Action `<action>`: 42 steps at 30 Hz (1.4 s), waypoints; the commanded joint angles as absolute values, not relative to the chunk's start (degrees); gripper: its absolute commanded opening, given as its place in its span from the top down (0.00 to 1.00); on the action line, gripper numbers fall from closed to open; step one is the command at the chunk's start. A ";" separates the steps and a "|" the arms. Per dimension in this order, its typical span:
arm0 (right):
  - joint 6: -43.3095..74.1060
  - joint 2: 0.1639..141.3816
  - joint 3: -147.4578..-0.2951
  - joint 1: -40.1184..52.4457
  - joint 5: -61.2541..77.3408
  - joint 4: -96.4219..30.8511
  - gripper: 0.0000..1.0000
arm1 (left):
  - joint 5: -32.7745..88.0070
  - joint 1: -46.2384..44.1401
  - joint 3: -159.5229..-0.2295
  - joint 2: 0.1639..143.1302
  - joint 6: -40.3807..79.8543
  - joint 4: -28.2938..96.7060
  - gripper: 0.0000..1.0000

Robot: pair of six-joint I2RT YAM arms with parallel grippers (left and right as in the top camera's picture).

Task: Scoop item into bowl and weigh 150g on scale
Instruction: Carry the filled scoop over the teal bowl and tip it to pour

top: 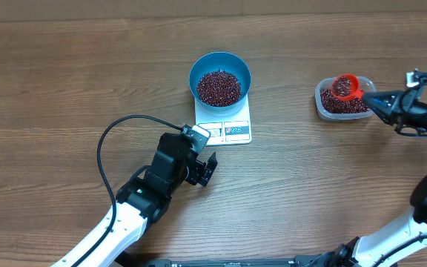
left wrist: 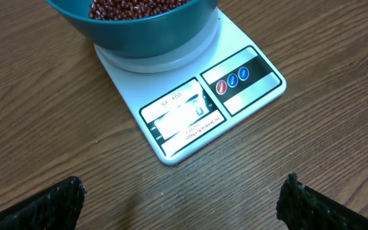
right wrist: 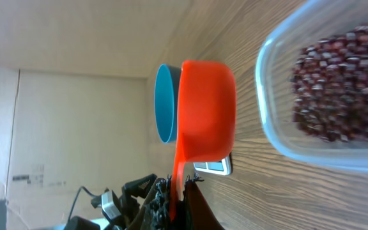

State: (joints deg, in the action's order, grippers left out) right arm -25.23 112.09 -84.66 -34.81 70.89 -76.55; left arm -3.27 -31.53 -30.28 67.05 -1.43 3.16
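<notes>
The blue bowl point(top: 196, 73) stands on the white scale point(top: 237, 132) at the table's middle, with dark red-brown beans point(top: 219, 87) heaped inside. My left gripper point(top: 207, 169) hovers open just in front of the scale, nothing between its fingers. In the left wrist view the scale point(left wrist: 235, 80) and its lit display lie ahead, under the bowl point(left wrist: 152, 35). At the right, my right gripper point(top: 374, 101) is shut on the handle of an orange scoop point(top: 345, 87), which holds beans over a clear container. The right wrist view shows the scoop point(right wrist: 206, 108) from below, with the gripper point(right wrist: 176, 199) clamped on its handle.
A clear plastic container point(top: 319, 99) of more beans point(top: 343, 104) sits at the right, and fills the right wrist view's right side point(right wrist: 267, 102). A black cable point(top: 106, 141) loops from the left arm across the table's left half. A cardboard wall runs along the far edge.
</notes>
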 commanded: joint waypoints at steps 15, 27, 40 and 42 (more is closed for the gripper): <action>-1.91 112.20 -88.27 -10.15 75.11 -55.16 0.96 | -3.38 -31.79 -29.98 67.51 -0.67 2.98 0.01; 18.48 112.20 -90.28 4.23 63.37 -35.79 0.96 | -3.38 -31.79 -29.98 67.51 -0.67 2.98 0.00; 8.64 112.18 -107.81 16.51 23.29 -56.80 0.96 | -3.40 -31.79 -29.98 67.51 -0.69 2.98 0.00; 8.38 112.18 -109.80 18.87 15.66 -58.87 0.96 | -3.38 -31.81 -29.98 67.51 -0.67 2.98 0.00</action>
